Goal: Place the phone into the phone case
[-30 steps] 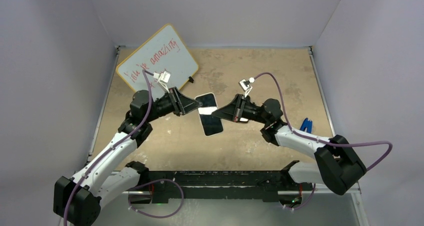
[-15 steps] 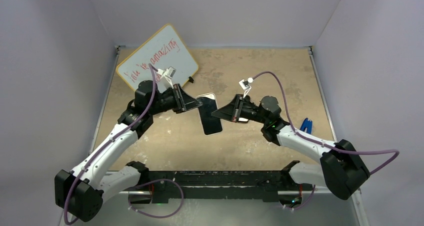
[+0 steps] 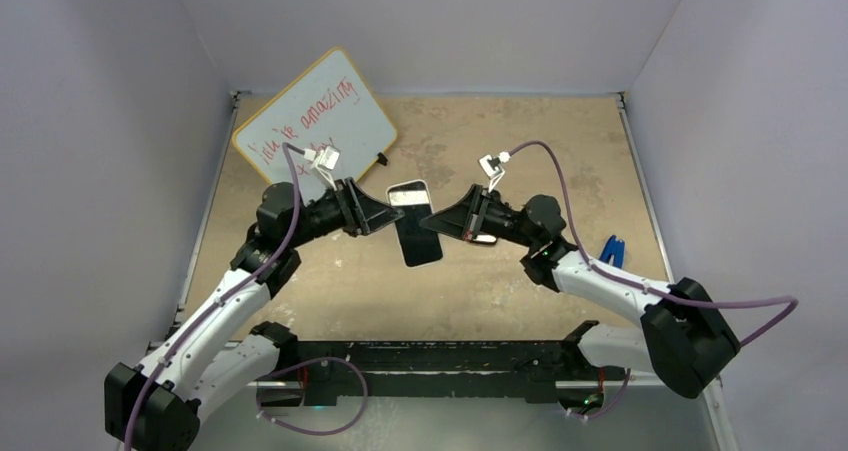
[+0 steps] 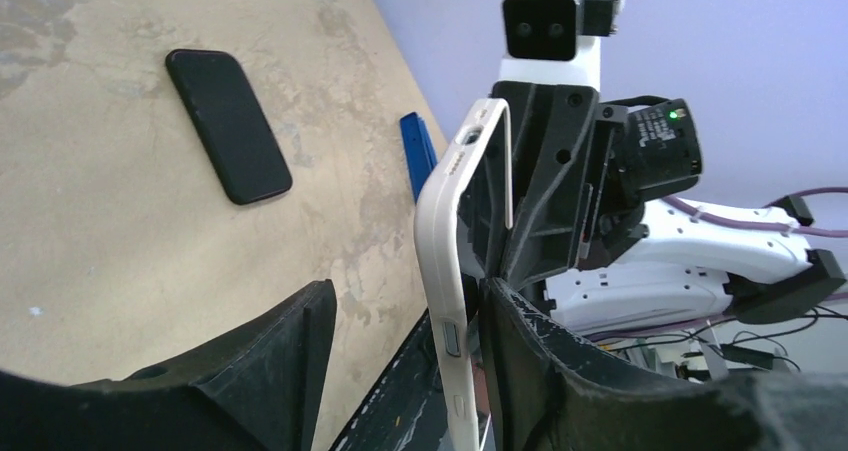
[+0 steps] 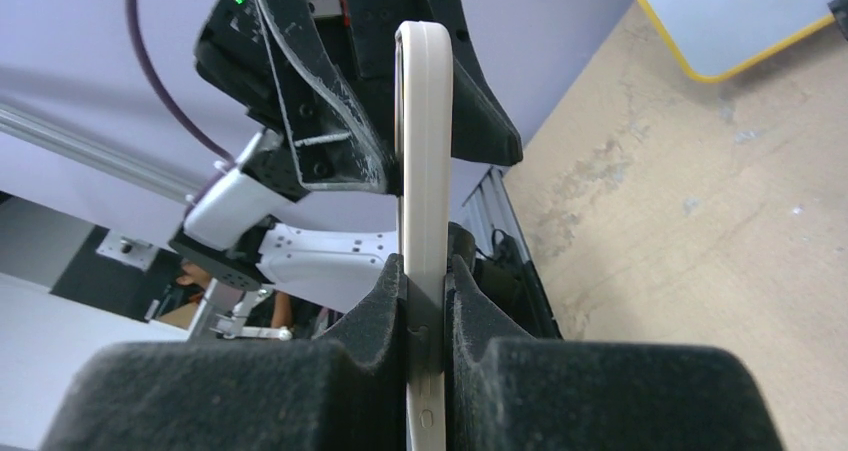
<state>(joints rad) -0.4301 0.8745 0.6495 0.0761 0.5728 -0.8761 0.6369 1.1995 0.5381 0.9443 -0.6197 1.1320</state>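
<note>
Both arms reach in high from either side and meet above the middle of the table (image 3: 560, 141), fingers pointing at each other. The right gripper (image 5: 425, 271) is pinched tight on one long edge of the phone case (image 5: 424, 141), a whitish shell held clear of the table. The left gripper (image 4: 408, 296) stands about half open around the case's opposite side. One finger (image 4: 520, 341) is right against the shell and the other is apart, so it has no grip. The black phone (image 4: 228, 123) lies flat on the table, well apart from the case, with a blue object (image 4: 420, 156) near it. At the far left a yellow-framed whiteboard (image 3: 315, 121) bears red handwriting; one word reads "amazing"
</note>
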